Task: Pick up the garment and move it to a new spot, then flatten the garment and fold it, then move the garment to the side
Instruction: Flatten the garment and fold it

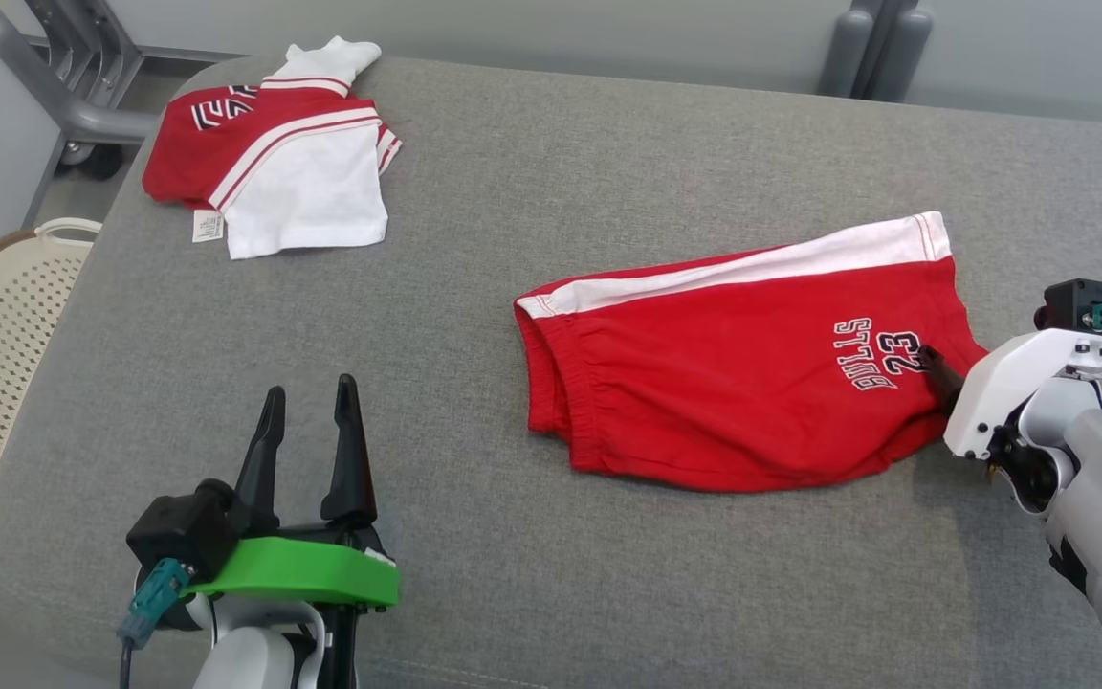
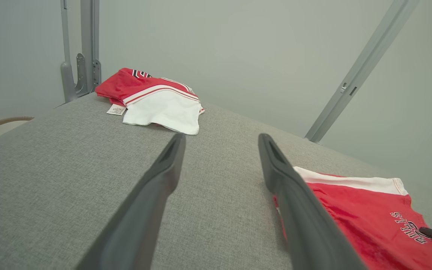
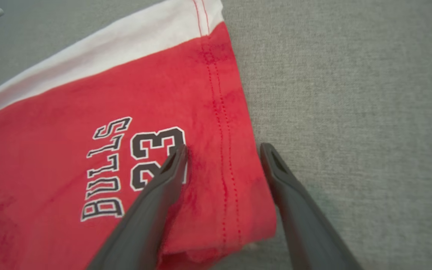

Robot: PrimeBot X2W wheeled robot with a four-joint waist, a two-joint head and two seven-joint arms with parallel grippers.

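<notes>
Right wrist view shows the right gripper [image 3: 224, 150] spread wide across the leg hem of the red shorts [image 3: 88, 93]. One finger lies on the fabric at the "23" print and the other is over the grey cushion [image 3: 351, 93] just past the hem, so the edge sits between them, unpinched. The left gripper [image 1: 311, 388] is also spread, holding nothing, above bare cushion. The shorts lie off to its right, and a red-and-white top [image 1: 283, 163] lies well ahead of it.

Splayed end effector [image 2: 221, 138], red shorts [image 2: 358, 210] beside
</notes>
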